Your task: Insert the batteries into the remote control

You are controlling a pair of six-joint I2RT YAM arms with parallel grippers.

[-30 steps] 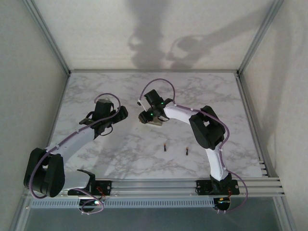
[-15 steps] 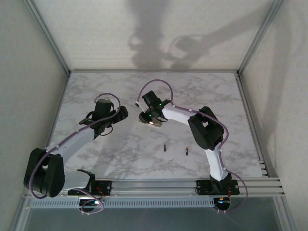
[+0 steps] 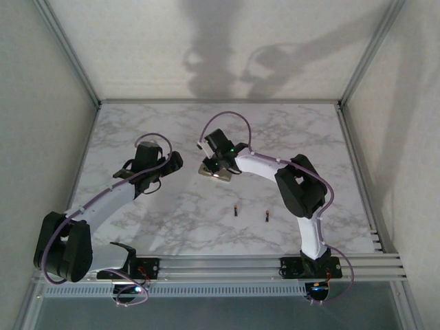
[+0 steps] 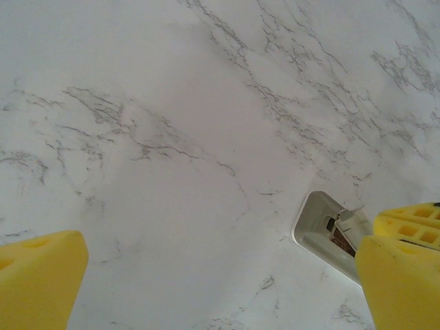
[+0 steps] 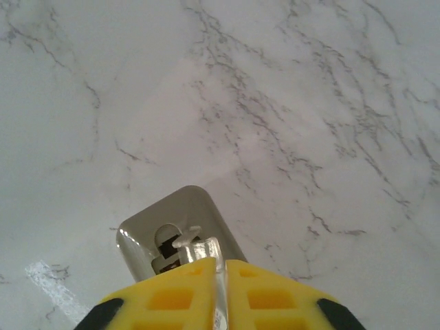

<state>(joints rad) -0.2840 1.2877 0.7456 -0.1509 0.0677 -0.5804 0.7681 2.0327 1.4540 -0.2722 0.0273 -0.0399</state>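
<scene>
The batteries (image 3: pixel 236 210) lie unmoved on the table (image 3: pixel 309 137), near the arm bases. Over the last second the right gripper (image 5: pixel 218 265) has closed; it now pinches a thin clear edge of the remote control (image 5: pixel 172 223), which lies directly ahead of its fingertips. The left gripper (image 4: pixel 223 275) stands wide, with the remote beside its right finger.

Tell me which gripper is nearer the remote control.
Right. The right gripper is shut on the remote control; the left gripper stands open to its left, apart.
</scene>
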